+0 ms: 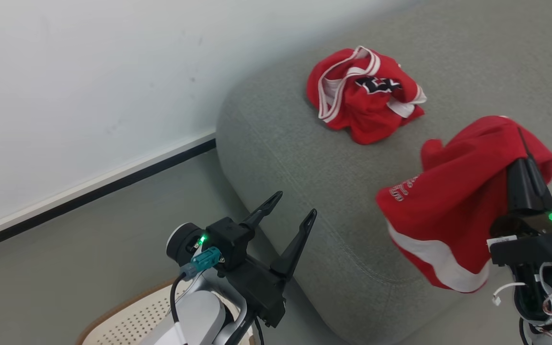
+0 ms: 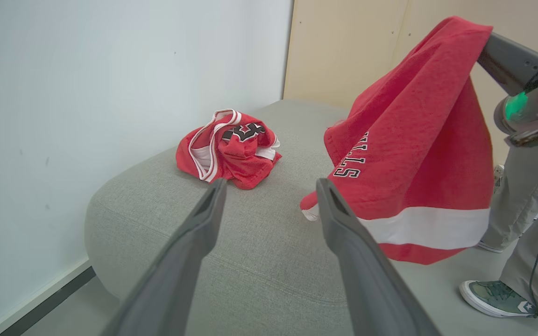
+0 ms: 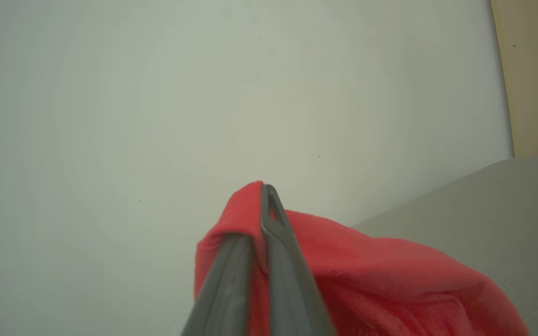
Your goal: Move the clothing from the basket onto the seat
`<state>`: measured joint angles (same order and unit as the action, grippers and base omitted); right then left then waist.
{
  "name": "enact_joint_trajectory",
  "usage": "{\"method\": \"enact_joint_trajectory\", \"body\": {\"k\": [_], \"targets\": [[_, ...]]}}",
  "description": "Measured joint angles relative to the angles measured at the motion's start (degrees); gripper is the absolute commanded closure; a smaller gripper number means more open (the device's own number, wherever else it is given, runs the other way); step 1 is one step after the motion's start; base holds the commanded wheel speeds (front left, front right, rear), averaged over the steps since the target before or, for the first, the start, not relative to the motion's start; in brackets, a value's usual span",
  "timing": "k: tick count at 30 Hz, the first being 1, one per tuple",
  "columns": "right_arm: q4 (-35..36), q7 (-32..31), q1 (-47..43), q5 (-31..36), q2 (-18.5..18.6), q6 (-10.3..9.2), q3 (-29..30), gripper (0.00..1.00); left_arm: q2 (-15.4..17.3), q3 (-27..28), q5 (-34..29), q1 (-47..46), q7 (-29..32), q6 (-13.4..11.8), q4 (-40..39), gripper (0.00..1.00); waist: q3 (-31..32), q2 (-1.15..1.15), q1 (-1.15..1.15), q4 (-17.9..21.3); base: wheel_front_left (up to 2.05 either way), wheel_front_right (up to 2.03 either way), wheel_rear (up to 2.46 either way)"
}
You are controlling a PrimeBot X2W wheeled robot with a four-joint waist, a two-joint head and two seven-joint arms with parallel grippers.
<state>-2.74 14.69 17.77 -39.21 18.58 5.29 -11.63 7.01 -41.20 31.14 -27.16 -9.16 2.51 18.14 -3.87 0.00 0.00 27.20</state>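
The right end effector point(image 3: 264, 196) clamped a red garment point(image 1: 448, 206) above the seat point(image 1: 281, 158). The left end effector point(image 1: 295, 202) gaped empty nearby.

Red garments: two. Crumpled red garment point(image 1: 364, 96); hanging red garment point(image 1: 453, 201).
Sofa point(image 1: 304, 163): one.
Basket point(image 1: 134, 320): one, only part in view.
End effectors: two. Left end effector point(image 1: 296, 202); right end effector point(image 3: 263, 191).
Person point(image 2: 521, 196): one, legs only.
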Motion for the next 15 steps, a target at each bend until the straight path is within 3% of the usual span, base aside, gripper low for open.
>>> {"method": "enact_joint_trajectory", "body": {"k": [10,15], "targets": [[3.5,0.0,-1.6,0.2,0.2,0.27,4.9,1.0,-0.8,-0.7,-0.2,-1.9,1.0,0.1,0.4,0.0,-2.7,0.0,0.0,3.1,0.0,0.0,0.0],[-0.4,0.0,2.8,-2.3,0.5,1.27,5.1,1.0,-0.8,-1.1,-0.5,-2.5,1.3,0.1,0.4,0.0,-4.0,0.0,0.0,3.0,0.0,0.0,0.0]]}}
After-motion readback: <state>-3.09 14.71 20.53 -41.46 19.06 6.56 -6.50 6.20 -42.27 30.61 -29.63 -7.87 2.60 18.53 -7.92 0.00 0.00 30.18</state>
